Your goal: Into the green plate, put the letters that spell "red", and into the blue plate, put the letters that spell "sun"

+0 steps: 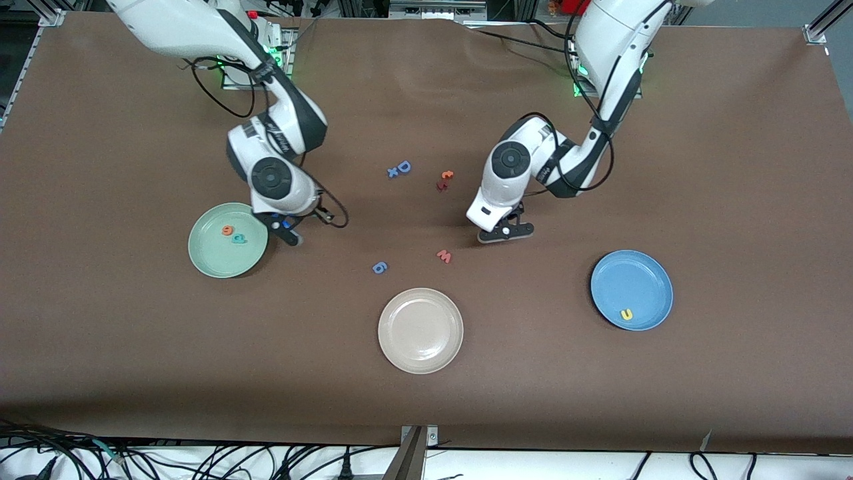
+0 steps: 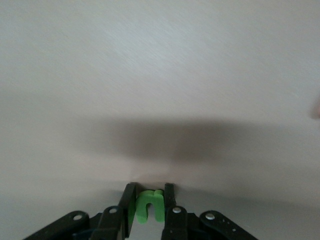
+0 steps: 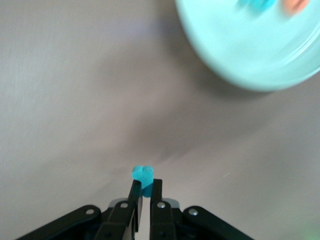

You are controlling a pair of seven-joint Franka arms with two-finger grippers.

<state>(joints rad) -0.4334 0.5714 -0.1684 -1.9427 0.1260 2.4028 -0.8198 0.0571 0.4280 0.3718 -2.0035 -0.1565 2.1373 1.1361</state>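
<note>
Grippers at work over a brown table [image 1: 733, 167]: the left gripper [image 2: 150, 207], low over bare tabletop toward the left arm's end, is clenched on a green n [image 2: 149, 206], pinched upright between its fingers. The right gripper [image 3: 143, 192] hangs just beside the rim of the green plate [image 1: 206, 257], at the right arm's end of the table, and grips a small teal r [image 3: 142, 175] at its fingertips. In that plate lie an orange e [image 1: 228, 231] and a teal d [image 1: 238, 237], close together. The blue plate [image 1: 640, 277], at the left arm's end, carries a yellow u [image 1: 626, 314] near the edge nearest the front camera. A cream-white plate [image 1: 420, 330] sits between the two, nearer the camera. Loose on the table lie a blue capital D [image 1: 403, 167], a blue g-like letter [image 1: 379, 268], a pink w [image 1: 444, 256] and an orange t [image 1: 446, 175].
</note>
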